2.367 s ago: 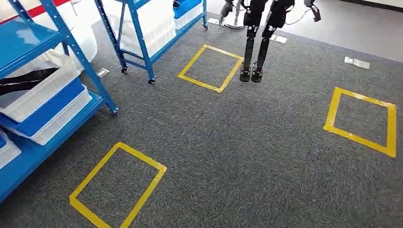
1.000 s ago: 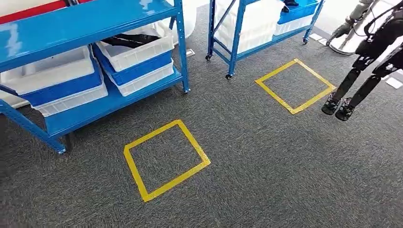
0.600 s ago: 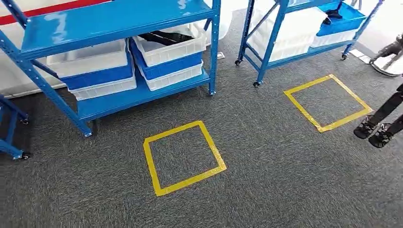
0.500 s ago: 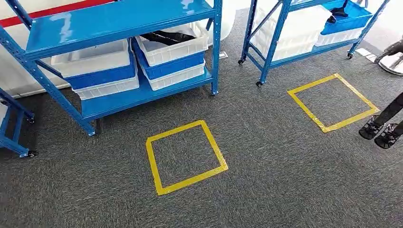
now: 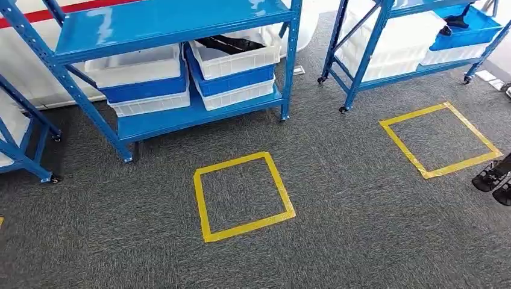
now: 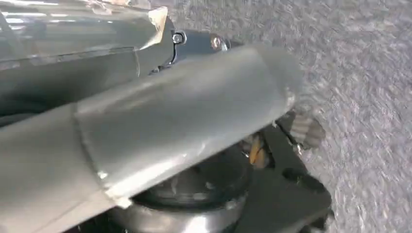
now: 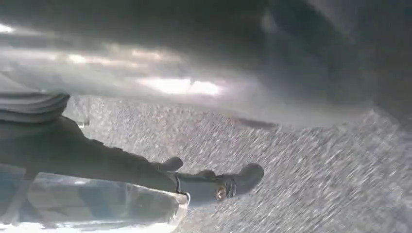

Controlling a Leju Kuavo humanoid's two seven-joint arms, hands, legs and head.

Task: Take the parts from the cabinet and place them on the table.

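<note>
Grey carpeted floor (image 5: 361, 229) underfoot, marked with tape. Right hand (image 7: 145, 170) hanging above that carpet, dark fingers (image 7: 233, 182) stretched out straight with nothing between them. Left hand (image 6: 302, 130) glimpsed as a blurred grey ribbed piece among silver arm parts; cannot tell how its fingers lie.

Well ahead of both, blue metal shelving cabinet (image 5: 169, 24). On its low shelf, right-hand stack: white plastic bin (image 5: 238, 59) on top holding black parts (image 5: 226, 43), with a blue plastic bin (image 5: 238, 77) and another white bin (image 5: 238, 95) under it. Left-hand stack alike: upper white bin (image 5: 135, 66), contents not to be made out.

Directly in front of the cabinet, yellow tape square (image 5: 244, 195) on the carpet. Right of the cabinet, second blue wheeled rack (image 5: 361, 54) carrying white bins and a blue tray (image 5: 461, 33); second yellow tape square (image 5: 443, 138) before it. Farther right, dark feet of another robot (image 5: 494, 180). Left of the cabinet, corner of a third blue rack (image 5: 24, 150).
</note>
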